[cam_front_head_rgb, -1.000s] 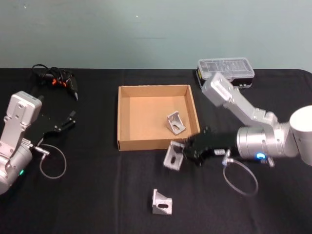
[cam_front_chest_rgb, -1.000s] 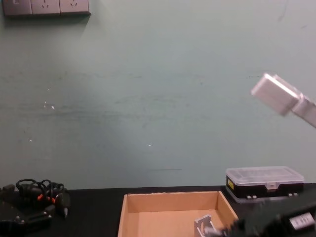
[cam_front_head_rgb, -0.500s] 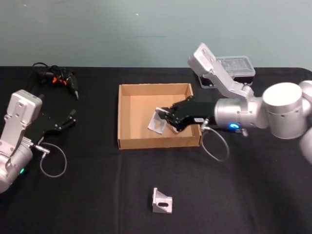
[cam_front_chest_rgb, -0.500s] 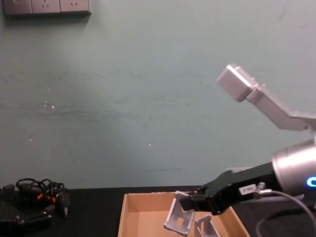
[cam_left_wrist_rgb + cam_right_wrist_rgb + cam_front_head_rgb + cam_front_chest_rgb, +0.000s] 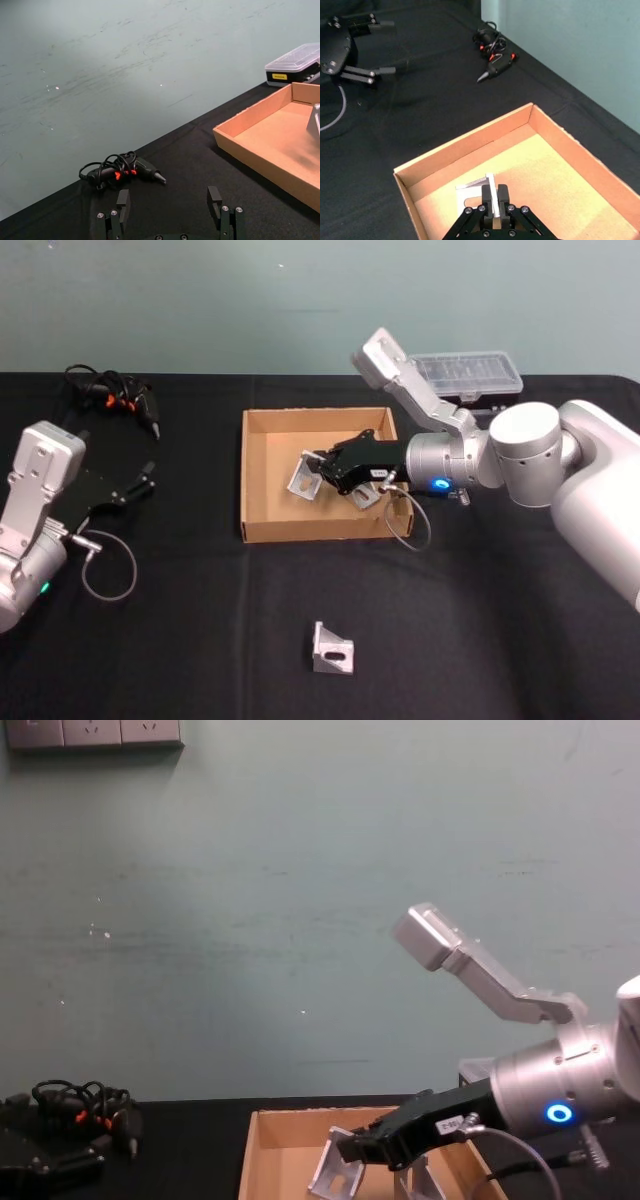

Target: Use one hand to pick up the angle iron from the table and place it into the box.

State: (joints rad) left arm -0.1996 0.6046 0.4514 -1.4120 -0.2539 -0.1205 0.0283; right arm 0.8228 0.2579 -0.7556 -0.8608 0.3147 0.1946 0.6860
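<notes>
My right gripper point(image 5: 318, 473) is shut on an angle iron point(image 5: 300, 479), a small silver bracket, and holds it just above the floor of the tan cardboard box point(image 5: 243, 480), left of the middle. In the right wrist view the gripper point(image 5: 495, 197) pinches the bracket's upright flange point(image 5: 475, 192) over the box point(image 5: 470, 142). From the chest view the held angle iron point(image 5: 330, 1175) hangs tilted from the gripper point(image 5: 355, 1148). A second angle iron point(image 5: 367, 496) lies in the box to the right of the fingers. A third point(image 5: 332, 650) stands on the black table point(image 5: 200, 640) near the front. My left gripper point(image 5: 145, 480) is parked at the left, open and empty.
A black tool with tangled cables point(image 5: 115, 400) lies at the back left. A clear-lidded plastic case point(image 5: 470, 375) sits behind the box at the right. A loop of grey cable point(image 5: 105, 570) rests by the left arm. The left wrist view shows the open left gripper point(image 5: 169, 200) facing the box point(image 5: 260, 150).
My right gripper carried the angle iron it already held leftward over the box and lowered it. The left arm has not moved.
</notes>
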